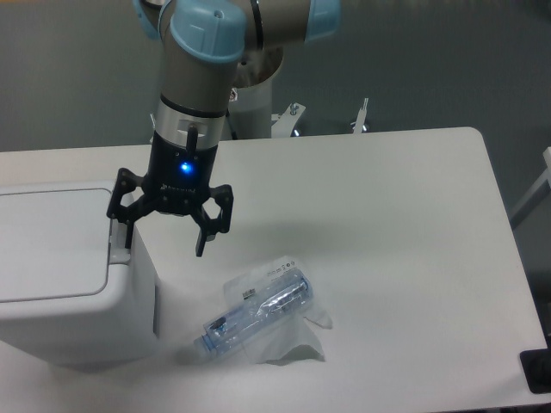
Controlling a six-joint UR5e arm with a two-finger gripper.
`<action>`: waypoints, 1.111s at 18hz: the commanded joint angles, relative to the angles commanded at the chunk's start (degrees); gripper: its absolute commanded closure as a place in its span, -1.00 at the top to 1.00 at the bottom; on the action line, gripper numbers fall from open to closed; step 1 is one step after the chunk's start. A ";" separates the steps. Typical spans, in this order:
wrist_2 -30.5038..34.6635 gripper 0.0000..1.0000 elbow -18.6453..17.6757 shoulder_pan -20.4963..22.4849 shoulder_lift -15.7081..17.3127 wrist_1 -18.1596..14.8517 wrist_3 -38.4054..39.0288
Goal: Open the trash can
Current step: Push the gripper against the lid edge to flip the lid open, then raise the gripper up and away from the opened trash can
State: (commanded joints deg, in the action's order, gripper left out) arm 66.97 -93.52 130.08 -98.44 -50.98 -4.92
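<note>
So your trash can [69,284] is sitting at the far left edge of the table [387,224], partly cut off by the frame, and the flat lid is still down flush, so I'd say nothing's actually opened yet. Can't see inside it with the lid shut. Your gripper [164,241] hangs right over the can's right-hand edge with its fingers [202,241] spread wide, holding nothing; the left one looks to be down by the tab, though I can't tell if it's touching. To the right, a clear plastic bottle [258,314] lies on its side in crinkled wrap, looks empty.
</note>
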 joint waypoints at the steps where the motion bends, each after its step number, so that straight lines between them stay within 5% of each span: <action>1: 0.00 1.00 0.00 0.00 0.00 0.00 0.00; 11: -0.18 1.00 3.68 1.14 0.79 0.00 0.17; 20: 4.30 1.00 6.59 10.54 0.18 -0.26 -6.57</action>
State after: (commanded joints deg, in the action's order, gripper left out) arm 71.28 -86.93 140.62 -98.26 -51.24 -11.49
